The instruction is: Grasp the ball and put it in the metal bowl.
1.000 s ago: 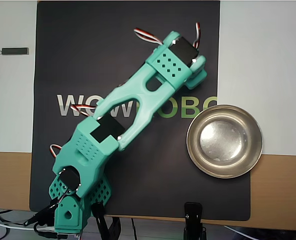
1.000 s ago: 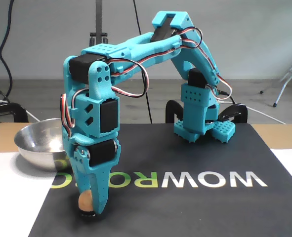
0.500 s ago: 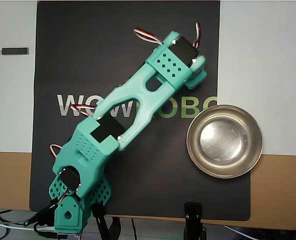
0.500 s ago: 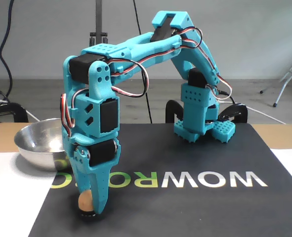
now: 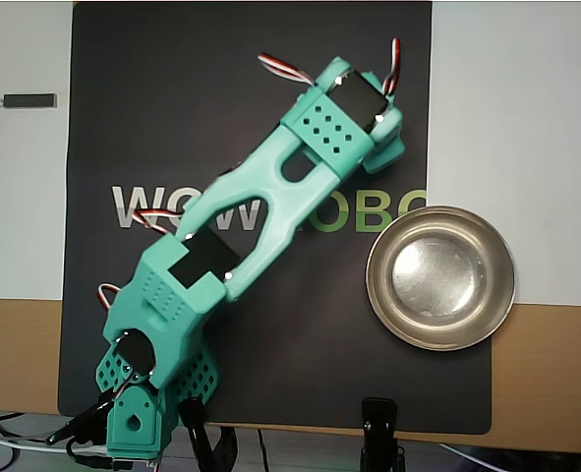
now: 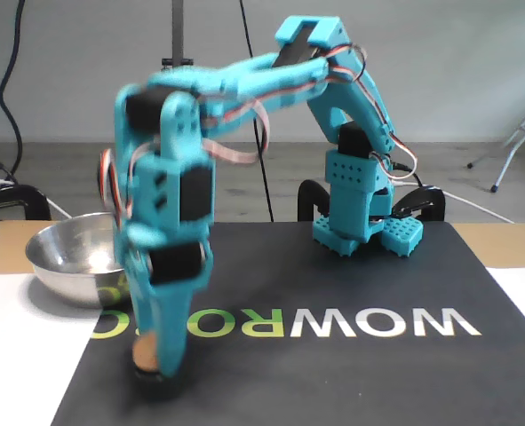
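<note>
In the fixed view the peach-orange ball sits between the teal fingers of my gripper, which points straight down and is shut on it just above the black mat. The gripper, wrist and forearm are motion-blurred there. In the overhead view the wrist covers both the fingers and the ball. The metal bowl stands with nothing inside at the mat's right edge in the overhead view. In the fixed view the bowl is at the left, behind and left of the gripper.
A black mat with WOWROBO lettering covers the table's middle, with white sheets either side. A small dark stick lies on the left sheet. The arm's base and black clamps stand at one end of the mat.
The arm has begun to move after holding still. In the fixed view the wrist and the ball have shifted slightly up and left, and the upper arm has risen.
</note>
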### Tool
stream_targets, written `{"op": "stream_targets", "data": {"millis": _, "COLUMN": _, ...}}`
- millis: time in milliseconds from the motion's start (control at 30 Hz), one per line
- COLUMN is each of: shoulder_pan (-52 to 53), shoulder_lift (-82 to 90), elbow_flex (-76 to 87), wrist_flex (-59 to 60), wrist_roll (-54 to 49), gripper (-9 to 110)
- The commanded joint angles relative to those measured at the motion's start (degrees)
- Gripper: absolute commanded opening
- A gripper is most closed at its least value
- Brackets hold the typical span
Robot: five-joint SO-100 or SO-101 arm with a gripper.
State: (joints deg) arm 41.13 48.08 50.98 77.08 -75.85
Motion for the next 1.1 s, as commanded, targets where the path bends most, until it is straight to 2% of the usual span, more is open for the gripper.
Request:
{"op": "stream_targets", "data": {"millis": 0, "shoulder_pan": -0.4, "shoulder_lift": 5.4, "elbow_flex": -1.1, "wrist_flex": 0.3, "wrist_roll": 2.5, "gripper": 34}}
{"op": "stream_targets", "data": {"millis": 133, "shoulder_pan": -0.4, "shoulder_lift": 6.9, "elbow_flex": -1.1, "wrist_flex": 0.6, "wrist_roll": 6.2, "gripper": 34}}
{"op": "stream_targets", "data": {"millis": 467, "shoulder_pan": -1.7, "shoulder_lift": 13.5, "elbow_flex": -0.4, "wrist_flex": 10.1, "wrist_roll": 6.4, "gripper": 34}}
{"op": "stream_targets", "data": {"millis": 833, "shoulder_pan": -3.1, "shoulder_lift": 26.8, "elbow_flex": 14.2, "wrist_flex": 9.7, "wrist_roll": 6.7, "gripper": 34}}
{"op": "stream_targets", "data": {"millis": 1067, "shoulder_pan": -2.7, "shoulder_lift": 30.4, "elbow_flex": 15.7, "wrist_flex": 9.6, "wrist_roll": 16.3, "gripper": 34}}
